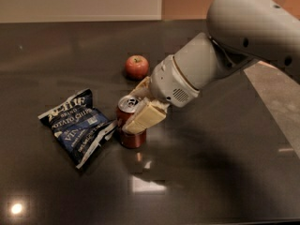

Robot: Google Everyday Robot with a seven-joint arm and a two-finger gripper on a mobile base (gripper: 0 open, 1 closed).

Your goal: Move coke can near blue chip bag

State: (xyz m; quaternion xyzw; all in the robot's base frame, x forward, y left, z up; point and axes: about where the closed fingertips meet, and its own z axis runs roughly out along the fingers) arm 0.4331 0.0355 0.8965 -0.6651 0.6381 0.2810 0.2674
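The coke can (129, 135) is dark red with a silver top and stands upright on the dark table (211, 172). Its left side sits right by the corner of the blue chip bag (77, 124), which lies flat to the left with white lettering. My gripper (138, 108) comes in from the right. Its cream fingers (145, 117) are opening around the upper part of the can, one in front and one behind.
A red apple (136, 66) sits behind the can, further back on the table. My large grey arm (243, 36) fills the upper right. The table's right edge (267, 102) runs diagonally past a lighter floor.
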